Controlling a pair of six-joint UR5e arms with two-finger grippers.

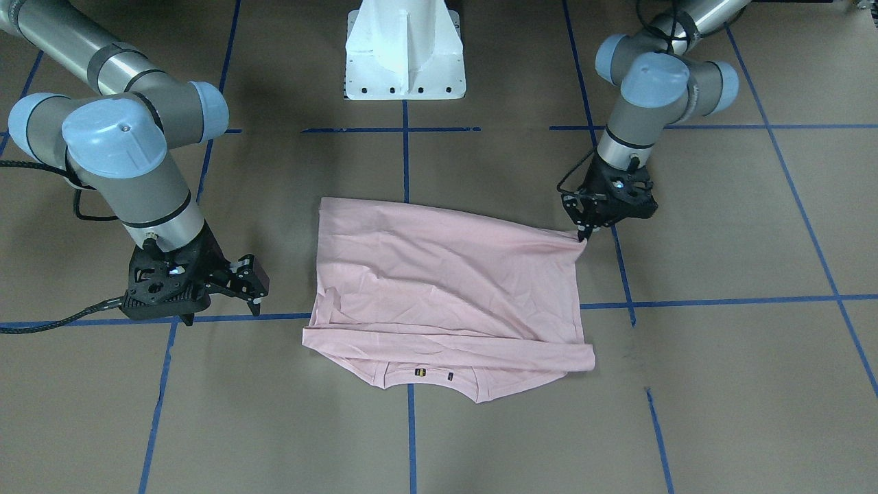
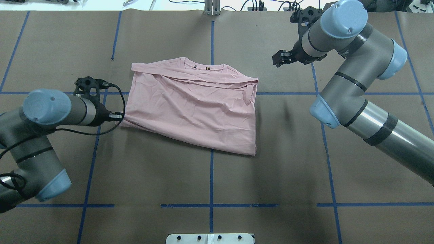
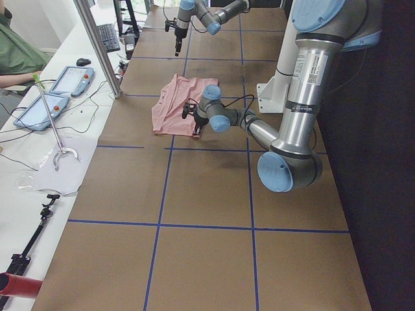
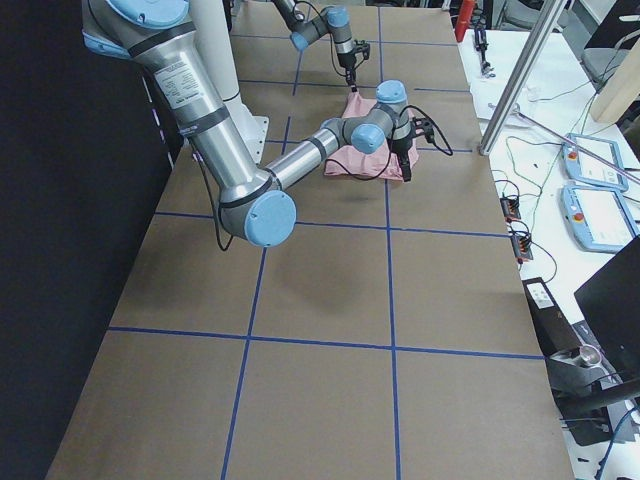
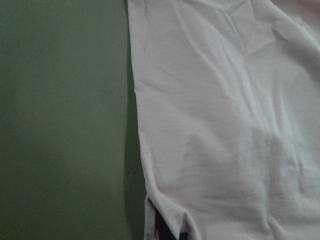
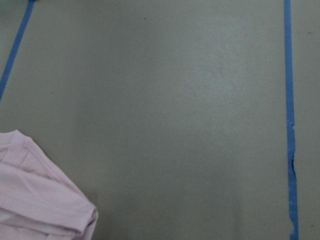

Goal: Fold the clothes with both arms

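The pale pink T-shirt (image 1: 439,274) lies folded on the brown table, plain side up, with its neckline towards the operators' side. It also shows in the overhead view (image 2: 193,108). My left gripper (image 1: 584,237) is low at the shirt's corner on the robot's side and is shut on the fabric there; the overhead view shows the left gripper (image 2: 119,117) at that same corner. The right part of the left wrist view is filled with pink cloth (image 5: 225,125). My right gripper (image 1: 252,285) is open and empty, above the table, well apart from the shirt's other side. A sleeve edge (image 6: 35,200) shows in the right wrist view.
The white pedestal (image 1: 405,62) stands at the robot's side of the table. Blue tape lines (image 1: 686,300) cross the brown surface. An operators' bench with tablets (image 3: 71,81) and a metal post (image 3: 97,45) runs along the far edge.
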